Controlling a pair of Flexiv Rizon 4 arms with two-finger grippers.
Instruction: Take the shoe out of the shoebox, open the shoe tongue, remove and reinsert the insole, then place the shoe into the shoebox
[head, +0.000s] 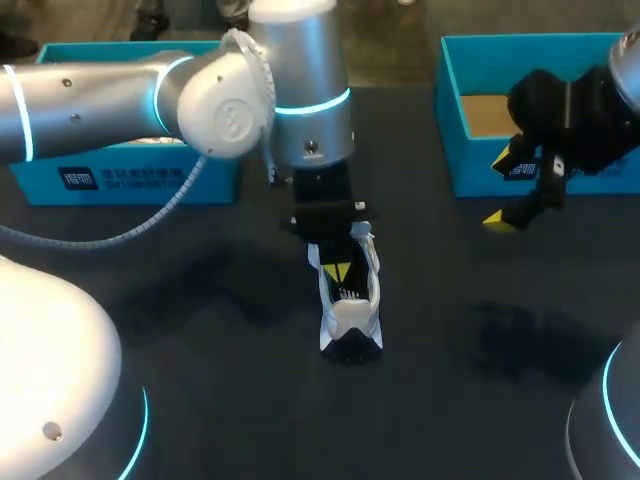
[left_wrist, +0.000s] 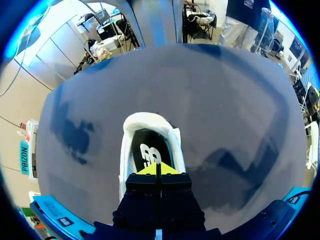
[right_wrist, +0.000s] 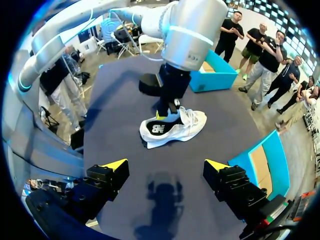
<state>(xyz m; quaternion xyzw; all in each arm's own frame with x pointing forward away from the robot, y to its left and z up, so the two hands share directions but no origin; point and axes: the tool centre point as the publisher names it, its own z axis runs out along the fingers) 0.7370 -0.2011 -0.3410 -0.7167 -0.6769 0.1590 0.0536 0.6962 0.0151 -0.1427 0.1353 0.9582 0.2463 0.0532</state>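
Note:
A white shoe (head: 349, 305) stands on its sole mid-table, heel toward the front edge. My left gripper (head: 337, 271) hangs straight over it, shut, its yellow tips together inside the shoe's opening. In the left wrist view the left gripper (left_wrist: 158, 169) is above the dark insole (left_wrist: 148, 151), just short of the shoe's white heel rim (left_wrist: 147, 119). Whether it pinches the insole I cannot tell. My right gripper (head: 500, 190) is open and empty at the right, by the blue shoebox (head: 452, 120). In the right wrist view the right gripper (right_wrist: 166, 165) is well short of the shoe (right_wrist: 172, 127).
A second blue box part (head: 120, 178) lies at the back left, behind my left arm (head: 150, 95). The dark tabletop (head: 220, 320) spreads around the shoe. The shoebox wall (right_wrist: 272, 150) shows beside my right gripper's finger.

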